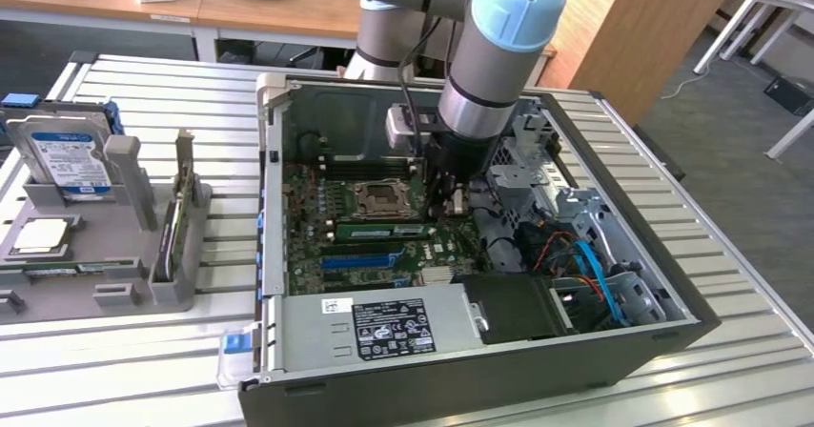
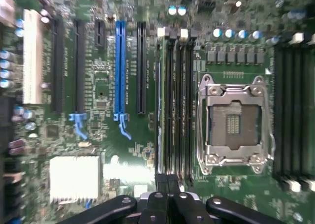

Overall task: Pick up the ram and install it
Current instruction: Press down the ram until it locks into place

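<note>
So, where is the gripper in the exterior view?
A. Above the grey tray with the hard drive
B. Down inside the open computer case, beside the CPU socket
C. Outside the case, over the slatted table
B: the gripper reaches into the open computer case, right next to the CPU socket.

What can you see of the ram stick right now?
The ram is a long, narrow green circuit-board stick with a pale label strip on its face. It stands on edge in the bank of black memory slots, right beside the silver metal CPU socket. The black hand is shut at one end of the slots; whether it touches the stick cannot be told.
</note>
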`<state>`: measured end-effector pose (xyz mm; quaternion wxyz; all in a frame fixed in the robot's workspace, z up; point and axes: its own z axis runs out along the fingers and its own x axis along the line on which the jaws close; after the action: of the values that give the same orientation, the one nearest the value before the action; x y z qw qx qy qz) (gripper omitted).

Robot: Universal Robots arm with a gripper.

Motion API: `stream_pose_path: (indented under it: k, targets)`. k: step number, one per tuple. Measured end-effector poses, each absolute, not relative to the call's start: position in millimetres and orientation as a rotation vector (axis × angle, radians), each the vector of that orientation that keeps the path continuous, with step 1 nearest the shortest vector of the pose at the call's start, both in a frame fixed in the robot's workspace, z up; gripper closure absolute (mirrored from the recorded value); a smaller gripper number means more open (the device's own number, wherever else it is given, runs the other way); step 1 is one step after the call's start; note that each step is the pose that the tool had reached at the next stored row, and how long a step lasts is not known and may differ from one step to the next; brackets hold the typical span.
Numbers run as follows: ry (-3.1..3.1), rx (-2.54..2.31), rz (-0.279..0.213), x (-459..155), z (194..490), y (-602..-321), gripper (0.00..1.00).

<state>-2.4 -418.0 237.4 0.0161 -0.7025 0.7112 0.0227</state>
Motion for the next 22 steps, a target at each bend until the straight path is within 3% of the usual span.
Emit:
stream_pose_path:
  k: [22]
  targets:
    - [2.213,-2.183,0.070,-2.3,246.7,-417.8,0.89]
